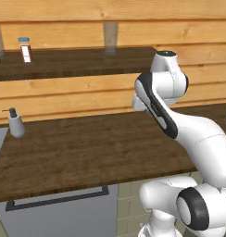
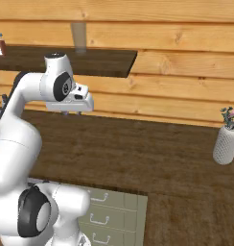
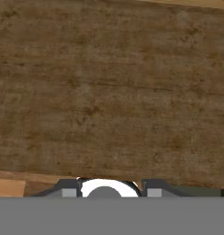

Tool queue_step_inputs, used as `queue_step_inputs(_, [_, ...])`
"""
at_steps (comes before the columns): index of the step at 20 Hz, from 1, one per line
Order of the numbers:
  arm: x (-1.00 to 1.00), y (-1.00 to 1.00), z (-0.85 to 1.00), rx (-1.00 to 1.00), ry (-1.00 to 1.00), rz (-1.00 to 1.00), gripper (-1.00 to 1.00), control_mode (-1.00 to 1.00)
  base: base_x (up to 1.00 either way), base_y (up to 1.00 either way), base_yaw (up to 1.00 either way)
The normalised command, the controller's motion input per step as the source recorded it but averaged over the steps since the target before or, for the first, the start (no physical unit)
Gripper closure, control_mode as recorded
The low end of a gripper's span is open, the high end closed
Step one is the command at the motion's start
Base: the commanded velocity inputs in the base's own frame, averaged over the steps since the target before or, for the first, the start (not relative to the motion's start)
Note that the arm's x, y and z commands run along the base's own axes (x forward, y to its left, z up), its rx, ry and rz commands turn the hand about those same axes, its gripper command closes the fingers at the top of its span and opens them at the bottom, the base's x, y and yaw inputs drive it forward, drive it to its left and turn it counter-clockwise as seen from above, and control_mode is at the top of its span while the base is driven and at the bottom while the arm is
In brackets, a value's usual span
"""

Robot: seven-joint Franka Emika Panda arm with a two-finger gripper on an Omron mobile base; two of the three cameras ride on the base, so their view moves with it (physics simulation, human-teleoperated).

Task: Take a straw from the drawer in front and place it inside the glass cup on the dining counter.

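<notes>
Early in the task by the look of it: arm raised above the dark wood countertop, hand hovering over the planks and pointing down at bare wood. Probably still the reach-for-the-drawer step, nothing fetched. Gripper open and empty; fingers are spread, nothing held between them. No straw or pulled-out drawer to be made out, so their looks and places left unsaid. Below the countertop's front edge: a grey panel with a dark bar handle, and further along a stack of pale green drawer fronts with small handles, all closed. Judged next: bring the hand down past the countertop's front edge to a drawer front, which calls for a large drop and a turn of the wrist. On the countertop: a soap dispenser near the back wall, a white vase with flowers at the far end. Above it, a shelf with a small jar and a clear glass cup.
</notes>
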Motion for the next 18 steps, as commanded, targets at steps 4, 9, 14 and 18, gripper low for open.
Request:
queue_step_inputs(4, [-0.56,-0.44,-0.06,0.17,-0.17,0.00,-1.00,-1.00,0.00,0.00,0.00])
queue_step_inputs(9, [-0.85,-0.31,-0.65,0.04,-0.01,-0.01,-1.00,-1.00,0.00,0.00,0.00])
queue_step_inputs(14, [-0.50,0.00,-0.65,0.00,0.00,0.00,-1.00,-1.00,0.00,0.00,0.00])
queue_step_inputs(18, [-0.56,0.00,-0.40,0.00,0.00,0.00,-1.00,-1.00,0.00,0.00,0.00])
